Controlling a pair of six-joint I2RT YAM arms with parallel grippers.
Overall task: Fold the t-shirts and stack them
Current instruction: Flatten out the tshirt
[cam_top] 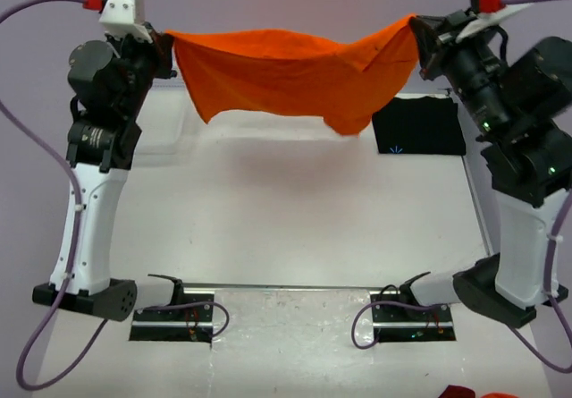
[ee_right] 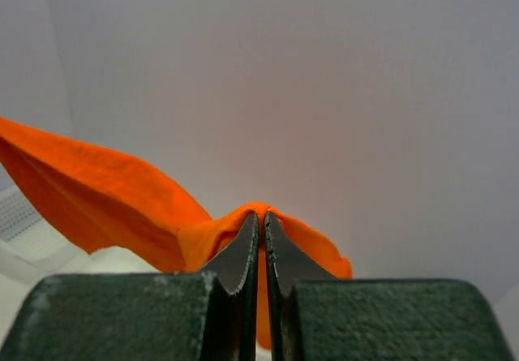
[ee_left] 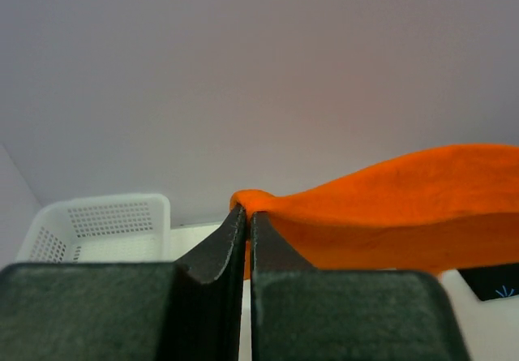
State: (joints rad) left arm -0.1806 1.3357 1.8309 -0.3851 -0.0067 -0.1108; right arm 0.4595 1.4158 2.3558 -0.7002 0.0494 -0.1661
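Left tool: I see its jaws pressed narrow onto one corner of the orange t-shirt.
Right tool: jaws likewise pinched tight on the opposite corner.
Orange t-shirt: hangs stretched between both tools, sagging mid-span above the far worktop.
Black t-shirt: lies flat on the worktop, far right, its far-left corner behind the orange hem.
Marking: small pale-blue print on the black t-shirt; I cannot read it.
Basket: white mesh, far left.
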